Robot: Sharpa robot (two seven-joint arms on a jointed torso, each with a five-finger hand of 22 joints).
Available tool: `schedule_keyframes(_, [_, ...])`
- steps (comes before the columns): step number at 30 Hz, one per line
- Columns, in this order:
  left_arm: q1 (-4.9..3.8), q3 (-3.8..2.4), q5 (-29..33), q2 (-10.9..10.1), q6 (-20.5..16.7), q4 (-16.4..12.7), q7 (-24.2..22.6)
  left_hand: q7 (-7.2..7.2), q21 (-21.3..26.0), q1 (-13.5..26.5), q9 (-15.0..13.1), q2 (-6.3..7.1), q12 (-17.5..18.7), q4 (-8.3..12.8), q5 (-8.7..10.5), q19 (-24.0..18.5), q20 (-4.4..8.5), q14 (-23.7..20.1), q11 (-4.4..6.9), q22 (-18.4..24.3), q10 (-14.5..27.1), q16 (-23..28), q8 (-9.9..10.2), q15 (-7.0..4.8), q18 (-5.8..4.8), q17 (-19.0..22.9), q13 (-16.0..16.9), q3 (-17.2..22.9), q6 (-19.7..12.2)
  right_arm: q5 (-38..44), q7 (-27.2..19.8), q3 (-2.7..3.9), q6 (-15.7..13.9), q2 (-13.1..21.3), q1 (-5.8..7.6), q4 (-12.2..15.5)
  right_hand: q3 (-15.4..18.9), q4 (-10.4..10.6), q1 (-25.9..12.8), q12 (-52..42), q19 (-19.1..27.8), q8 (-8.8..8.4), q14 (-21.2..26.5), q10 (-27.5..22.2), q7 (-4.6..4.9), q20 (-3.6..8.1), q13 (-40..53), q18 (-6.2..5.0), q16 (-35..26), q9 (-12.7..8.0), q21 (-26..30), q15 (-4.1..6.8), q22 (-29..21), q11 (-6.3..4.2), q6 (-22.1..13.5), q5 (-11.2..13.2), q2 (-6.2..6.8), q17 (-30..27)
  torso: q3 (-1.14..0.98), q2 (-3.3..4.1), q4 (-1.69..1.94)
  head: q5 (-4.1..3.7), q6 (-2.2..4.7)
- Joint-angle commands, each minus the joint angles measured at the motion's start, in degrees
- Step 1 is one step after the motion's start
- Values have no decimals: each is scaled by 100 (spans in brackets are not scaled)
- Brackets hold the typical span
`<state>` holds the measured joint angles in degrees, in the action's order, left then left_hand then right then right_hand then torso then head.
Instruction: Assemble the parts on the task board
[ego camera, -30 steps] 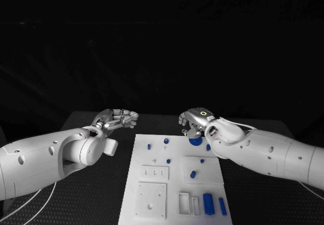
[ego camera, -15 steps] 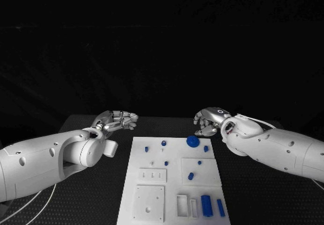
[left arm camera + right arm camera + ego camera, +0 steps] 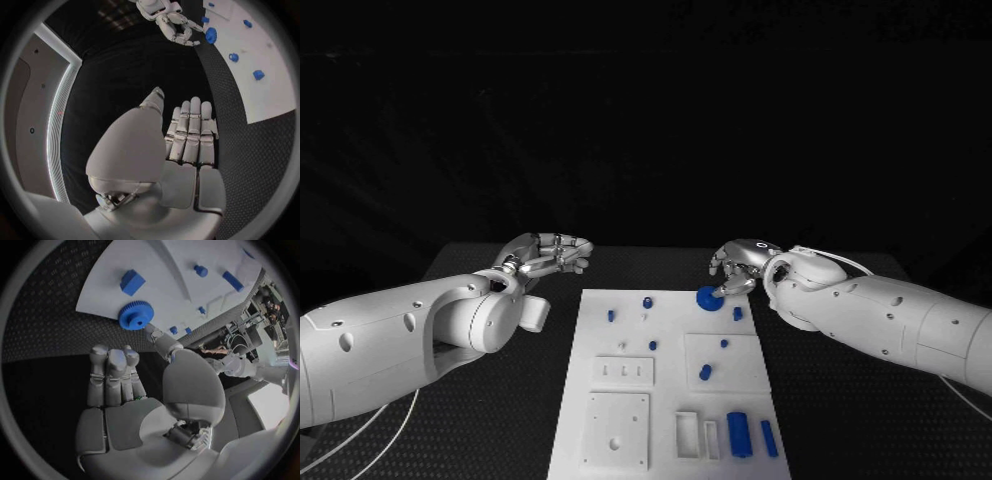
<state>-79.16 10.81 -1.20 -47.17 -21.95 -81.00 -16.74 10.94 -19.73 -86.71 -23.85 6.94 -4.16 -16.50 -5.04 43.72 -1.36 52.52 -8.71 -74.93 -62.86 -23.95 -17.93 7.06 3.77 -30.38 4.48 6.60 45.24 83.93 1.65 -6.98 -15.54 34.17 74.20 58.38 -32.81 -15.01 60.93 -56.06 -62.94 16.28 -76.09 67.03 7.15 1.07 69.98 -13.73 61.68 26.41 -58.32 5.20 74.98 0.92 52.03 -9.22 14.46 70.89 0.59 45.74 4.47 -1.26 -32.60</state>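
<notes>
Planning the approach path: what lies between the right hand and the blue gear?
Nothing: in the right wrist view only bare black table separates the right hand from the blue gear at the task board edge.

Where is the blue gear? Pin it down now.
In the head view the gear sits at the board's far right corner, just beside the right hand.

Board (image 3: 664, 400) smooth matt white plastic; gear (image 3: 135, 315) blue plastic, toothed rim; desk (image 3: 56, 305) black dimpled rubbery mat; arms (image 3: 387, 335) glossy white shell; fingers (image 3: 109, 371) satin silver metal.
</notes>
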Motion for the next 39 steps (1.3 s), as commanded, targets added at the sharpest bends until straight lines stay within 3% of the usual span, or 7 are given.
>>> schedule_keyframes(1, [-11, -6, -1, 5, 92, -8, -63, -4, 19, -45, -5, -7, 6, -6, 17, 22, -1, 22, -18, -84, -19, 14, -11, 6, 50, -7, 3, -37, 28, -124, -141, -2, 277, -31, -36, -50, 31, 0, -60, -103, 1, -34, 42, -38, 22, 41, 41, -127, 54, 13, -46, 3, 125, -3, -28, -49, -15, 23, 6, 0, -1, 16, -22])
schedule_keyframes(21, [-11, -6, -3, 7, 88, -3, -67, 5, 19, -47, 0, -10, 17, -8, 15, 23, -1, 22, -27, -84, -4, 16, -1, 6, 50, -9, -2, -47, 15, -153, -218, -26, 460, -156, -140, -258, -52, 2, -24, -306, 17, -29, 58, -79, 49, 75, 66, -127, 166, 32, -169, -17, 110, 21, -15, -198, -170, 45, 11, -6, -15, 29, -53])
schedule_keyframes(31, [-11, -6, -3, 11, 101, -2, -55, 8, 19, -41, 2, -14, 20, -11, 15, 23, -2, 22, -30, -84, 0, 17, 1, 7, 49, -10, -3, -50, 12, -186, -230, -39, 484, -205, -193, -295, -70, 13, -35, -316, 24, -33, 64, -90, 52, 74, 57, -127, 171, 32, -177, -24, 107, 26, -18, -199, -191, 42, 8, -6, -5, 36, -79])
schedule_keyframes(39, [-10, -6, -3, 34, 106, 22, -44, 9, 19, -41, 3, -16, 21, -10, 14, 23, -2, 21, -31, -84, 2, 18, 3, 7, 49, -11, -4, -52, 10, -198, -234, -42, 543, -221, -207, -306, -71, 26, -64, -325, 32, -32, 72, -103, 53, 70, 48, -127, 175, 33, -185, -25, 105, 27, -14, -198, -202, 38, 10, -8, -22, 37, -91])
